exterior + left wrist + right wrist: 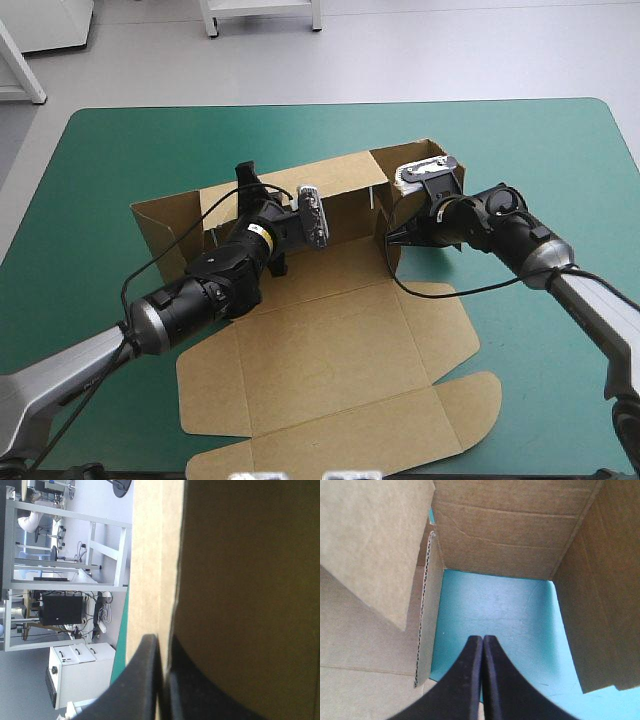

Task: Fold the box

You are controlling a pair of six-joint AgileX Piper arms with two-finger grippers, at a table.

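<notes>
The brown box [330, 340] lies at the table's middle, its base and lid flaps flat toward the near edge. Its far wall [345, 190] and both end flaps stand raised. My left gripper [246, 172] sits on the far wall's top edge near its middle. In the left wrist view the gripper [165, 647] is all but shut, with the board's edge [150, 555] between the fingers. My right gripper [390, 238] is at the box's right end, inside the raised flaps. In the right wrist view it [482, 641] is shut on nothing, over teal-green cover [495, 610] walled by board [505, 535].
Teal-green cover [100, 170] surrounds the box out to the table's edges. The flat lid with its rounded tabs [440, 410] reaches close to the near edge. A raised side flap [375, 540] stands close beside my right gripper.
</notes>
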